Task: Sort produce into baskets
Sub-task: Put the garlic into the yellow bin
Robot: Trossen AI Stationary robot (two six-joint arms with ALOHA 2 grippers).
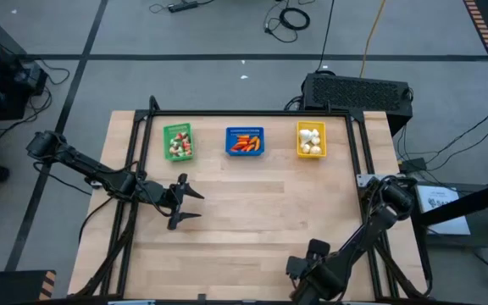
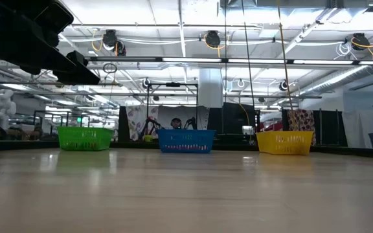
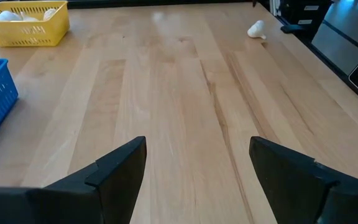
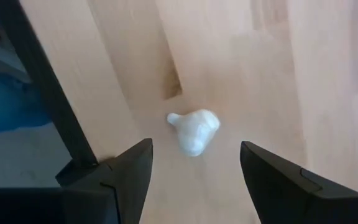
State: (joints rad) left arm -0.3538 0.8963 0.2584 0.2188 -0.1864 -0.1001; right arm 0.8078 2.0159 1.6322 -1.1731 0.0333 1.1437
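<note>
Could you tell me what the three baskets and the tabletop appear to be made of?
The green basket, blue basket and yellow basket look like moulded plastic: bright uniform colour, slotted lattice walls. The tabletop looks like pale wood planks with visible grain and a smooth, slightly glossy finish.

Green basket (image 1: pixel 178 141), blue basket (image 1: pixel 245 141), yellow basket (image 1: pixel 311 140), white garlic bulb (image 4: pixel 194 130), pale wood table (image 1: pixel 252 212).

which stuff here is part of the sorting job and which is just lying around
Job:
green basket
blue basket
yellow basket
loose white garlic bulb
left gripper, open
right gripper, above the bulb

Lying about:
black box
floor cables
</note>
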